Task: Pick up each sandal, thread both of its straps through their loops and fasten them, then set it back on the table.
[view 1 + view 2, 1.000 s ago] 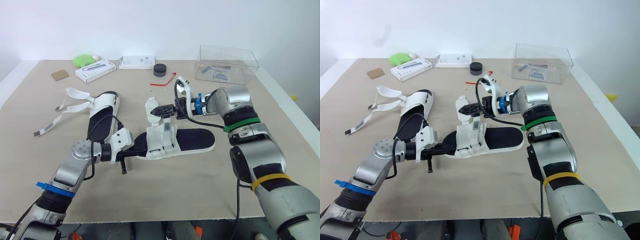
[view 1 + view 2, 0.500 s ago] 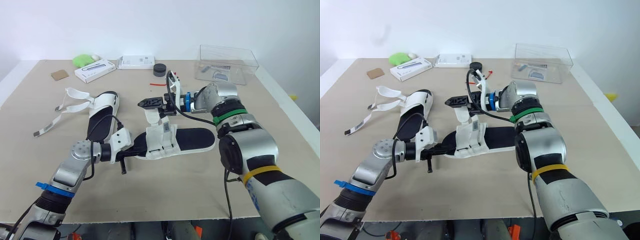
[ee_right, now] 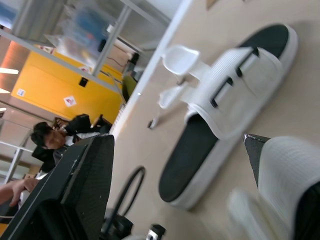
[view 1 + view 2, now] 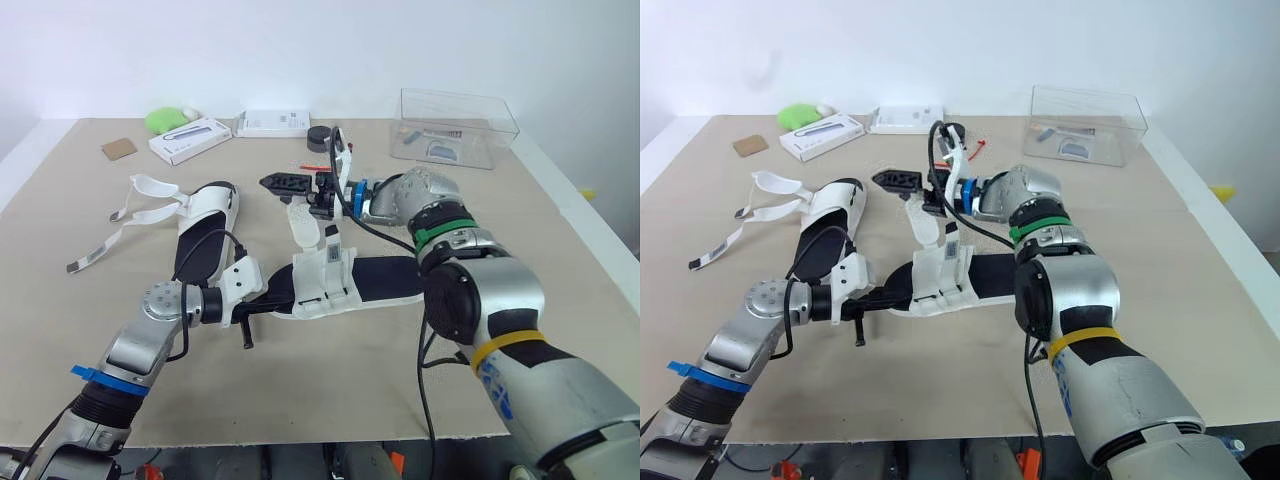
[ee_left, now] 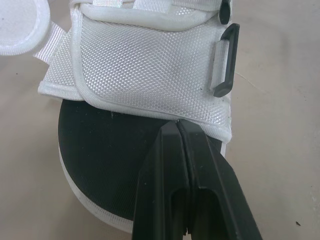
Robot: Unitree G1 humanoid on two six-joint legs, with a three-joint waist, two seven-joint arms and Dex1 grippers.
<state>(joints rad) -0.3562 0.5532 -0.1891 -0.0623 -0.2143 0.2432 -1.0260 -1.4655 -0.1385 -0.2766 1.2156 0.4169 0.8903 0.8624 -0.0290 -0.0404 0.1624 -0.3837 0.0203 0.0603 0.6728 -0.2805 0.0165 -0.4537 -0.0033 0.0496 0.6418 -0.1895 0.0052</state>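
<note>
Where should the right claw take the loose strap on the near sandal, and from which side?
Grip the loose strap by its rounded free end, coming in level from the right with the open right claw. That end stands up off the near sandal, clear of the table, and the shut left claw sits at the toe.

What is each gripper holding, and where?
Nothing is gripped. The left gripper is shut empty, tips on the insole of the near sandal; the right gripper is open near its strap.
</note>
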